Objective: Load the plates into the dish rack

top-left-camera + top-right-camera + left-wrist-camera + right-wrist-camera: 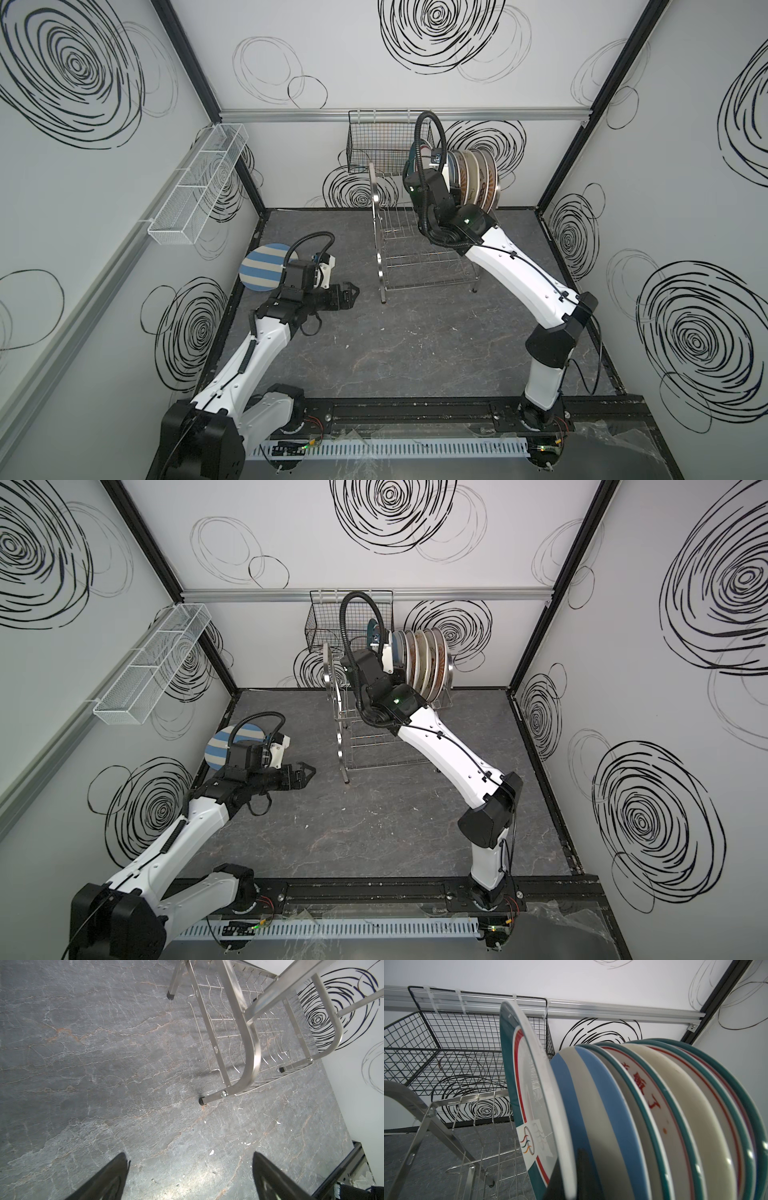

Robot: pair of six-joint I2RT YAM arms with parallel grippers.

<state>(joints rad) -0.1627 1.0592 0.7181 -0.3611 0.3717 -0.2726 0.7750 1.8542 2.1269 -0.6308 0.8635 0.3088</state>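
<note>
In both top views the dish rack (382,232) (338,725) is carrying a row of plates (478,174) (428,663) on edge in its upper tier. A striped plate (264,268) (222,746) is lying flat on the table, just behind the left arm's wrist. The left gripper (347,293) is pointing away from that plate, toward the rack, though its arm is much the nearer one.

In the left wrist view, the left gripper (189,1159) is hovering with its jaws spread wide and empty. The rack's lower tier (251,1053) is showing bare.

In the right wrist view, the right gripper (566,1176) is pinching the lower rim of a green-rimmed plate (527,1076). It is holding the plate on edge, slightly tilted, just beside the striped end plate (591,1105) of the row. Free slot wires (477,1109) are standing on its open side. The black wire basket (446,1043) is showing nothing inside.
</note>
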